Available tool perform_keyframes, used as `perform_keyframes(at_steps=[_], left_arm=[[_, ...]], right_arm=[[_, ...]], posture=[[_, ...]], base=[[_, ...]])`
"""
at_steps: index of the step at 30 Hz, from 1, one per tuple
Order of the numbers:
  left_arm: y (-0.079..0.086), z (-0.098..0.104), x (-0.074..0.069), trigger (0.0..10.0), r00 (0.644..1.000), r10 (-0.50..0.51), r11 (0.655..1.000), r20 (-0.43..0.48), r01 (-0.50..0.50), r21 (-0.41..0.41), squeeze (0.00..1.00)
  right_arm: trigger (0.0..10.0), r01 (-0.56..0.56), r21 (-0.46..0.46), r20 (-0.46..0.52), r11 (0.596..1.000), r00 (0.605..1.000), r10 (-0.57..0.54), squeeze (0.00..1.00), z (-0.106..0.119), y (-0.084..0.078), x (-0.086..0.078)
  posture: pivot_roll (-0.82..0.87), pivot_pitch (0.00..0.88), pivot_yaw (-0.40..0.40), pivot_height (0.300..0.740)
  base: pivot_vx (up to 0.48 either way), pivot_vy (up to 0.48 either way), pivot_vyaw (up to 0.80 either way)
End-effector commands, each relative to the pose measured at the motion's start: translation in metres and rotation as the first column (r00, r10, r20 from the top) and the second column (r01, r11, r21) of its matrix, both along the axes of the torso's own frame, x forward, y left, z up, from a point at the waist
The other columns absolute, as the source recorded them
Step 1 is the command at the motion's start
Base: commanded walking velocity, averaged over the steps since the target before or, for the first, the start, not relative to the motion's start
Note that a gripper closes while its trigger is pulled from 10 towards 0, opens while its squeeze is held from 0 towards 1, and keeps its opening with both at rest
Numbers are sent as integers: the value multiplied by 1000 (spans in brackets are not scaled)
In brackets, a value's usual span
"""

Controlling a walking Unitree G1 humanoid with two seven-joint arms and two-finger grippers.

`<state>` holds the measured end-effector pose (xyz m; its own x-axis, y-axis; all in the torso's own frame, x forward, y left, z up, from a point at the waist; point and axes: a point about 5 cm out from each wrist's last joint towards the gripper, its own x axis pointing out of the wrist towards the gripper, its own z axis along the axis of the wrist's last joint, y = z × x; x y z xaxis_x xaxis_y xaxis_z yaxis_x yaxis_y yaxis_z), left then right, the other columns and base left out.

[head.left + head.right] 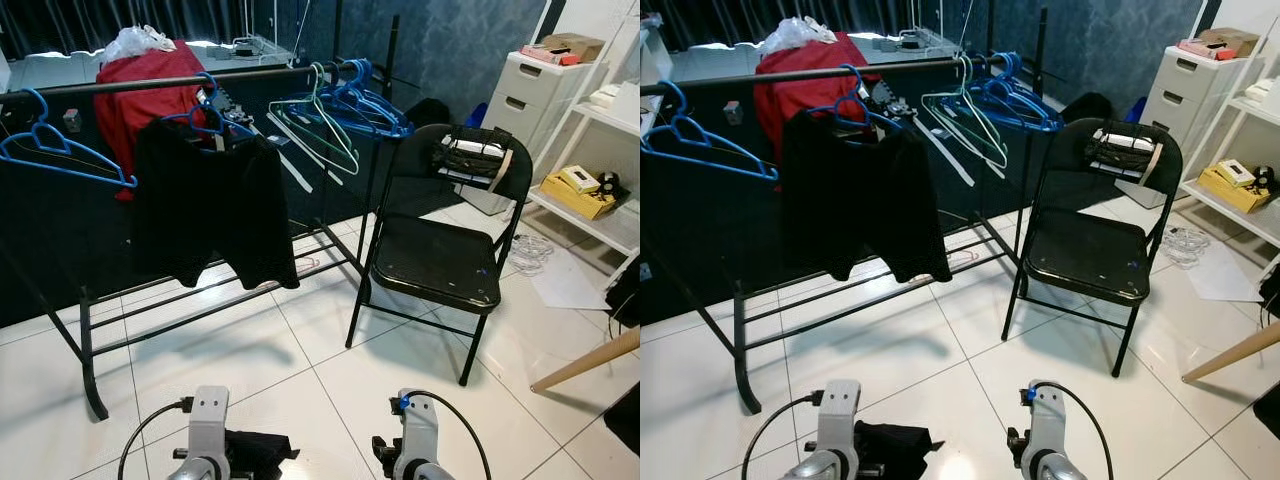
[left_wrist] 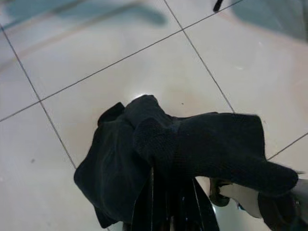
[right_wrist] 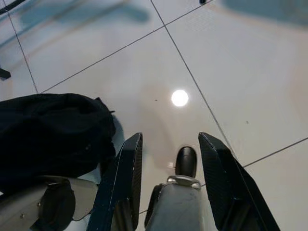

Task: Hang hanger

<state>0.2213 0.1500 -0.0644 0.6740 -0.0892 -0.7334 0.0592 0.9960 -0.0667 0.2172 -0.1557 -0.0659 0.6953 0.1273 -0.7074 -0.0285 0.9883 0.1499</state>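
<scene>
The left gripper (image 2: 166, 202) is clamped on a bunched black garment (image 2: 159, 154), which drapes over its black fingers and hangs low above the white tiled floor (image 1: 300, 400); from the head camera the same dark cloth shows between the two silver wrists at the lower edge of the scene. The right gripper (image 3: 168, 159) hangs beside it with its two long fingers spread apart and nothing between them, the tiles bare beneath and the black bundle just off to its side. Both grippers are well apart from the hangers, which are up on the black clothes rack (image 1: 90, 350) ahead. On its top rail a blue hanger (image 1: 55, 145) hangs bare at the robot's left, another blue hanger (image 1: 210, 115) carries black shorts (image 1: 215, 205) near the middle, and further along sits a cluster of pale green and blue hangers (image 1: 345, 110). Behind the rail is a red cloth-covered shape (image 1: 150, 90). To the right of the rack stands a black folding chair (image 1: 440, 260) with a strap bundle on its back, and beyond it white drawers (image 1: 535, 95) and a white shelf (image 1: 600, 170).
</scene>
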Motion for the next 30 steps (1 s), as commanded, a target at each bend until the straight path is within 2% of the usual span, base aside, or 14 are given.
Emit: perform_keyframes(at_steps=[1,4,5,6,8,10,14,16,18,22,26,30], left_arm=[[6,-1,-1,10000,1000,20,1000,-1,-20,10,0],[12,-2,-4,10000,997,76,997,-6,-76,4,0],[23,-6,-12,10000,988,149,989,-29,-149,3,0],[23,-6,-12,10000,988,149,989,-29,-149,3,0],[35,-9,-20,10000,975,216,976,-49,-216,7,0],[36,-9,-20,10000,974,223,975,-49,-223,-3,0],[35,-8,-17,10000,976,212,977,-42,-213,-6,0],[29,-2,-5,10000,983,185,983,-16,-185,-16,0],[29,-2,-5,10000,983,185,983,-16,-185,-16,0],[21,9,13,10000,988,153,988,34,-152,-25,0],[17,8,12,10000,989,147,989,22,-146,-34,0],[10,1,2,10000,993,115,993,-1,-115,-34,0]], right_arm=[[10000,-15,-13,-20,1000,1000,15,0,-2,0,-2],[10000,-23,-30,-16,999,1000,22,0,-1,2,0],[10000,4,-6,-20,1000,1000,-4,0,-1,4,1],[10000,4,-6,-20,1000,1000,-4,0,-1,4,1],[10000,86,72,-41,994,996,-84,0,-1,4,1],[10000,82,76,-48,994,996,-78,0,-1,3,1],[10000,53,52,-48,997,998,-51,0,-1,2,0],[10000,9,53,-37,999,999,-7,0,-1,3,1],[10000,9,53,-37,999,999,-7,0,-1,3,1],[10000,-15,74,-62,997,998,19,0,-1,9,1],[10000,-24,65,-66,998,997,28,0,-1,9,1],[10000,-7,56,-68,998,998,11,0,-1,3,2]], posture=[[1,0,-77,740],[-22,0,-76,740],[-19,3,-75,740],[-19,3,-75,740],[-10,5,-88,740],[-10,3,-91,740],[-10,0,-97,740],[-5,0,-106,740],[-5,0,-106,740],[-2,3,-118,740],[-5,1,-119,740],[-13,1,-113,740]], base=[[0,0,0],[0,0,0],[0,0,0],[0,0,0],[0,0,0],[0,0,0],[0,0,0],[0,0,0],[0,0,0],[0,0,0],[0,0,0],[0,0,0]])
